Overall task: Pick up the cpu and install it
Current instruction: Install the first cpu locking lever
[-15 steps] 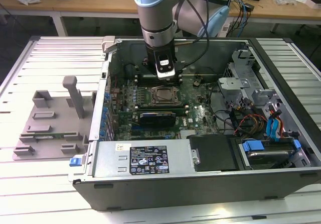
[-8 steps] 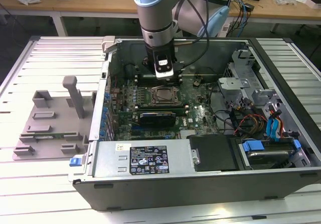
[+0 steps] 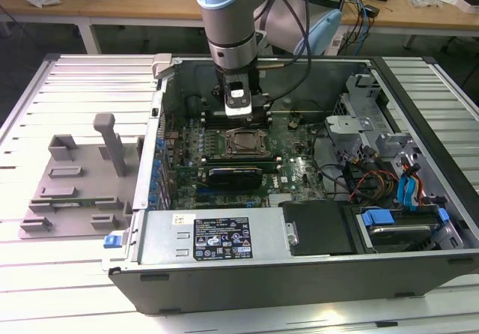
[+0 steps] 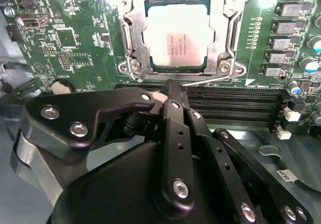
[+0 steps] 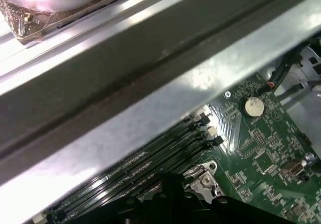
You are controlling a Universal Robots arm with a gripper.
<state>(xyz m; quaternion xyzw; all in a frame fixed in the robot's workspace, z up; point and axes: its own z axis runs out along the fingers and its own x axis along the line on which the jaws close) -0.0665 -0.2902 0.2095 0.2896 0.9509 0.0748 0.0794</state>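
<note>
The pincer of the arm is seen shut, tip against tip, with nothing held between them. In the exterior view it hangs inside the open grey metal computer case, a little above the middle of the picture.

The cpu, a small flat square chip with a shiny silver top, is not in the pincer. It is seen lying flat in the square black-and-metal socket frame on the green board. In the exterior view the cpu lies just below the pincer in the picture, near it but apart from it. In the second wrist view it is found just past the pincer's tips. The chip is nearly square, and its sides are lined up with the frame.

Under the fingers, long black memory slots are laid side by side. A round silver coin battery is seen on the board. Well away, at the exterior view's left, a grey plastic plate with upright blocks is set on the table. Nothing is seen lying on top of the chip.
</note>
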